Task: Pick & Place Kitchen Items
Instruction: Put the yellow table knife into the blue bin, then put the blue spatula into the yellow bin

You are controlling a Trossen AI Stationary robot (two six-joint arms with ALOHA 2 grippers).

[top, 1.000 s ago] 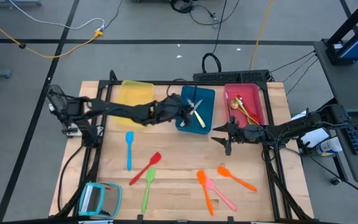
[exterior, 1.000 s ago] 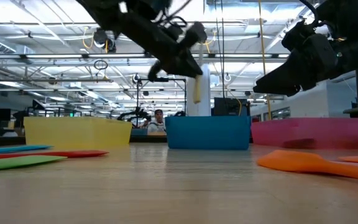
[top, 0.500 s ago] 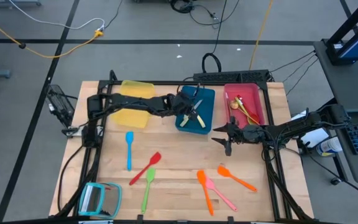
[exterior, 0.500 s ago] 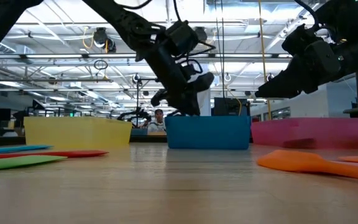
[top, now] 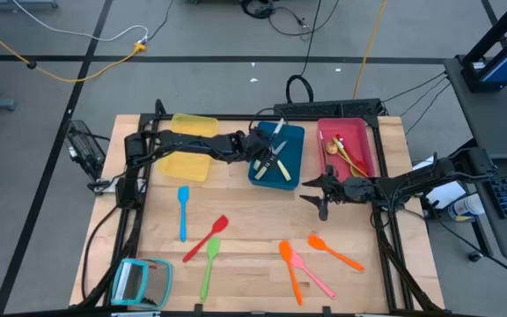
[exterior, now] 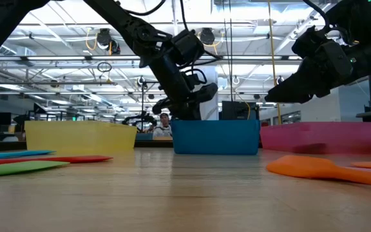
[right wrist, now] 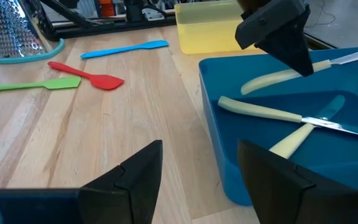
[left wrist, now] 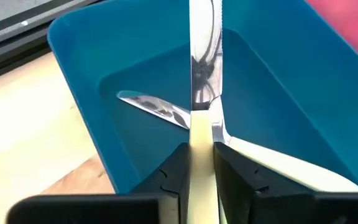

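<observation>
The cream handle of a knife [left wrist: 199, 163] is seen between the two dark fingers [left wrist: 174, 169] of the left gripper [top: 265, 157], which hangs over the blue tray [top: 294, 141]; whether the handle is clamped or already let go cannot be told. In the left wrist view the knife's shiny metal blade is shown pointing into the tray. Two more cream-handled knives [right wrist: 294, 116] lie crossed on the tray floor — a detail hidden in the low view by the tray's smooth plastic wall. The right gripper [top: 321, 195] is held above the wooden table [top: 245, 220] in front of the red tray [top: 365, 145], its jaws spread wide and empty. Flat plastic utensils are scattered on the boards — a blue spatula [top: 182, 210], a red spatula [top: 208, 236], a green spatula [top: 209, 263], an orange spoon [top: 333, 251].
</observation>
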